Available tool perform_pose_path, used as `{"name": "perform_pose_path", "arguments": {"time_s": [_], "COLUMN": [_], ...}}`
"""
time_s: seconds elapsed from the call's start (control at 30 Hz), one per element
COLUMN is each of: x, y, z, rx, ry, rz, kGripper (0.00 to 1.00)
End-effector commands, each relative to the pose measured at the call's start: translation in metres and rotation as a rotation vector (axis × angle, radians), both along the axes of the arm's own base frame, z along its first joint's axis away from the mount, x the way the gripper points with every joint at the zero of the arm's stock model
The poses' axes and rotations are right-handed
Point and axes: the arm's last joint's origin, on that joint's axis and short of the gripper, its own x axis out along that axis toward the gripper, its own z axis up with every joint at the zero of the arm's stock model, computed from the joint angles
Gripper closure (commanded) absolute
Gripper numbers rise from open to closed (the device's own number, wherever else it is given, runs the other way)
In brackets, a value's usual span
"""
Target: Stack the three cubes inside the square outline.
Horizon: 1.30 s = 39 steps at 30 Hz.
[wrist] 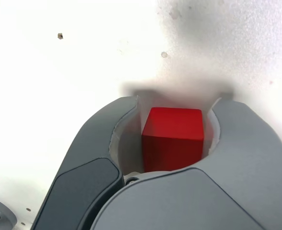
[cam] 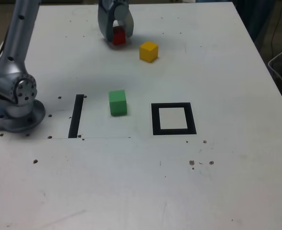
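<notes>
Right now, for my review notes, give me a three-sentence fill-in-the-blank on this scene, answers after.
The cube between the gripper's jaws is ____.
Of the yellow cube and the green cube, the ____ one is nearer the square outline.
The number of cubes inside that outline is ____.

Missing words: red; green; zero

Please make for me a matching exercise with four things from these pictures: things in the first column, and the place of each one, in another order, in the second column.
Things
1. red cube
2. yellow cube
3. green cube
4. square outline

Places, as the exterior view shows them
A. between the straight black strip and the square outline
B. between the two fingers of the gripper
C. to the right of the green cube, with no cube inside
D. just right of the gripper, outside its fingers

Right pairs: 1-B, 2-D, 3-A, 4-C
</notes>
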Motion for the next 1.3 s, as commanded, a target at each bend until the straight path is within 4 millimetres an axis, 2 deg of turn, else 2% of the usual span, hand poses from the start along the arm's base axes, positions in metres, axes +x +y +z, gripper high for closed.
{"name": "perform_pose_path", "arguments": {"time_s": [0.0, 0.23, 0.4, 0.63, 0.77, 0.9, 1.27], "x": [0.001, 0.005, 0.010, 0.021, 0.027, 0.034, 0.068], "y": [-0.001, -0.011, -0.031, -0.085, -0.122, -0.159, -0.249], "z": [0.003, 0.026, 0.054, 0.103, 0.121, 0.121, 0.089], "rx": [-0.001, 0.001, 0.022, 0.123, 0.161, 0.157, 0.119], "ry": [-0.013, -0.087, -0.103, -0.084, -0.084, -0.075, -0.017], "rz": [-0.006, -0.039, -0.084, -0.157, -0.197, -0.231, -0.315], "kGripper": [0.67, 0.70, 0.70, 0.70, 0.70, 0.70, 0.70]}}
